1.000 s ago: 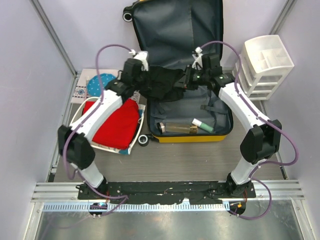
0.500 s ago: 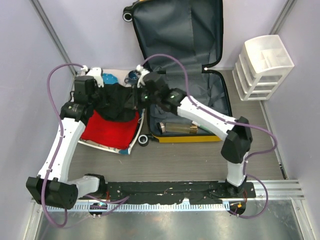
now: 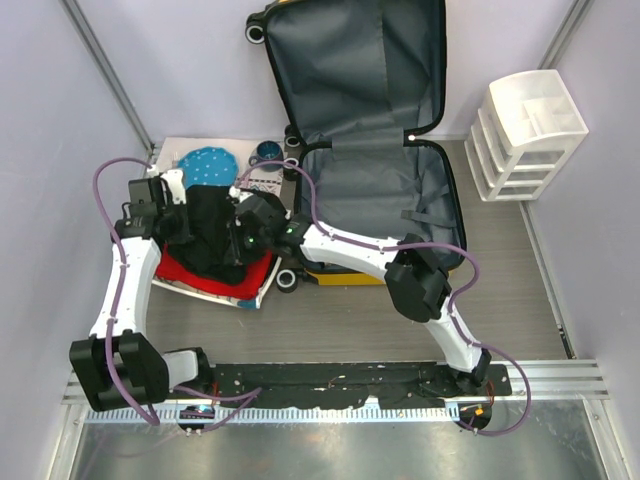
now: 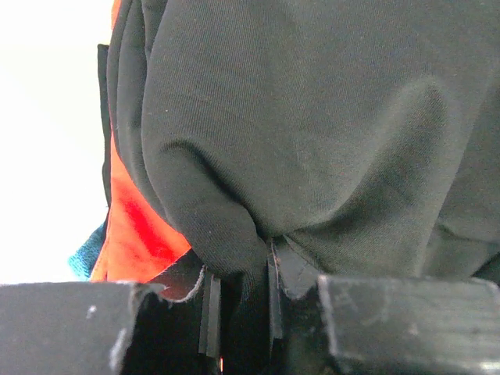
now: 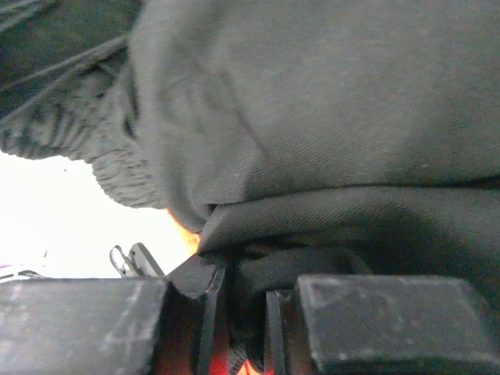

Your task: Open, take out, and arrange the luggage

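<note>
Your left gripper point(image 4: 241, 298) and right gripper point(image 5: 241, 306) both pinch the black garment point(image 3: 215, 240) over the red cloth point(image 3: 172, 268), beside the open luggage point(image 3: 372, 195).

Upper right of top view: white plastic drawer unit point(image 3: 525, 135), three tiers, top compartments bare, standing on grey wood-look table point(image 3: 340, 330).
Left of centre: black garment point(image 3: 212, 235) bunched and draped over red cloth point(image 3: 190, 272). The red cloth lies in a white tray point(image 3: 258, 293), rim showing at lower edge.
Above these: blue dotted round item point(image 3: 205, 162); small dark round object point(image 3: 268, 152) just to its right.
Small black ring point(image 3: 287, 280) beside tray's right corner.
</note>
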`<state>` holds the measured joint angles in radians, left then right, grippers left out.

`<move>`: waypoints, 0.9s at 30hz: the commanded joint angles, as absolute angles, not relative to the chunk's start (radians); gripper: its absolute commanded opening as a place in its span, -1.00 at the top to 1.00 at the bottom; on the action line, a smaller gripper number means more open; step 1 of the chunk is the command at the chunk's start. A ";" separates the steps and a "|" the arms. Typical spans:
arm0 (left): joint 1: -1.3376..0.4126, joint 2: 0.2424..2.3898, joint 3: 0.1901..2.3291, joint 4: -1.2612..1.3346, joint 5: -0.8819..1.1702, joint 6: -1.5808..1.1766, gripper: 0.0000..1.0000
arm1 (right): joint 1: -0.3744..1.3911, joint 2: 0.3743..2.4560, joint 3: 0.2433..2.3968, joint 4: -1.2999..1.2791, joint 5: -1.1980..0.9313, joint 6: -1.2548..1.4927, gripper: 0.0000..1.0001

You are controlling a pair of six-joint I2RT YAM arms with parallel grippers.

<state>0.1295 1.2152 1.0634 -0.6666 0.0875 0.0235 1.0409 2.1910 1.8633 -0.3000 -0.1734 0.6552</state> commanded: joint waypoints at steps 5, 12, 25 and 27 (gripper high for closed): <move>0.164 1.212 1.071 -0.652 0.109 0.112 1.00 | 1.121 2.146 1.944 -0.238 -0.186 0.669 0.98; 0.195 1.259 1.134 -0.724 0.112 0.135 1.00 | 1.150 2.114 1.901 -0.238 -0.156 0.667 0.98; 0.212 1.322 1.439 -0.978 0.304 0.326 -0.58 | 1.077 1.939 1.804 -0.319 -0.193 0.510 -0.58; 0.212 1.360 1.537 -1.049 0.345 0.345 -0.57 | 1.065 1.878 1.775 -0.348 -0.210 0.451 -0.58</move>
